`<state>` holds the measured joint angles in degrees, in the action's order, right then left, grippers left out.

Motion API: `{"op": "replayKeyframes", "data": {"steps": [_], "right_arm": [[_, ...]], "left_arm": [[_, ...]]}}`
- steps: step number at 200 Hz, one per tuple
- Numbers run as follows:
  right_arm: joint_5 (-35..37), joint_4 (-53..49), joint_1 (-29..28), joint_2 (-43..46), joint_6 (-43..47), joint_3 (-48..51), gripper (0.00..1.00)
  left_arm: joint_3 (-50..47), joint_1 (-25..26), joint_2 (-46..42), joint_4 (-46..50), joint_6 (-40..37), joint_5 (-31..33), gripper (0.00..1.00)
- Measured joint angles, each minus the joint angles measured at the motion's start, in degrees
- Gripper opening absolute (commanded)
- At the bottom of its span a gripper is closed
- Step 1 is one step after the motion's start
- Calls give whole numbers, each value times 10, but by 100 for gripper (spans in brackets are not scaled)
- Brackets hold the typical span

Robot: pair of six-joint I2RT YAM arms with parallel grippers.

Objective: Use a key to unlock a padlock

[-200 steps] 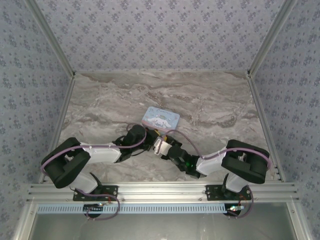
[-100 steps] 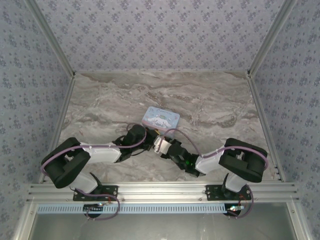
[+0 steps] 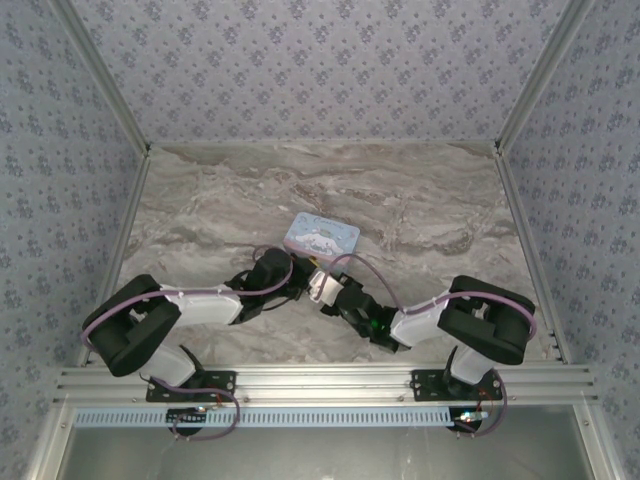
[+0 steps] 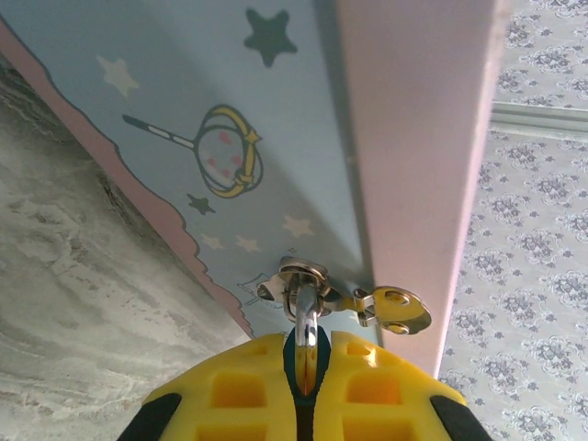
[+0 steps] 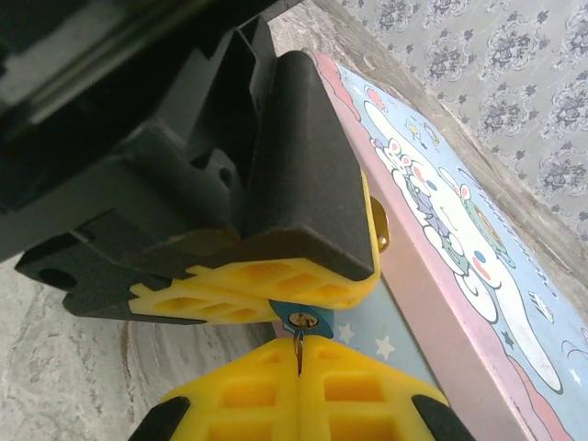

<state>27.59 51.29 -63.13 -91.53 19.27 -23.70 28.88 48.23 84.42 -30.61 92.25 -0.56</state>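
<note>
Left claw (image 4: 306, 372) clamped on the padlock (image 5: 285, 312), 6 o'clock of the tin (image 5: 441, 239). Right claw (image 5: 299, 386) pinched tight on the key (image 5: 298, 347), tip meeting the keyhole (image 5: 306, 320) from 6 o'clock. Push straight, then twist gently.

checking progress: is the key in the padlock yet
Seemingly in: key, pinched by right gripper, runs into brass keyhole of padlock; depth hidden.
</note>
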Motion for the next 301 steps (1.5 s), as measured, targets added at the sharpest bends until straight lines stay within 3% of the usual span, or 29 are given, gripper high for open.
{"op": "replayKeyframes", "data": {"steps": [120,147,165,225,301], "right_arm": [[-105,-62,47,23,-225,-10,0],[-124,-65,55,23,-265,-10,0],[-133,-69,63,23,-296,-10,0],[-164,-83,89,23,-410,-9,0],[-211,-31,118,24,-551,36,0]], "left_arm": [[6,-2,21,-8,0,0,0],[6,-2,25,-8,-2,0,23],[6,-1,26,-9,0,-6,27],[7,2,22,-1,-14,-15,55],[7,-26,-81,115,-98,1,68]]}}
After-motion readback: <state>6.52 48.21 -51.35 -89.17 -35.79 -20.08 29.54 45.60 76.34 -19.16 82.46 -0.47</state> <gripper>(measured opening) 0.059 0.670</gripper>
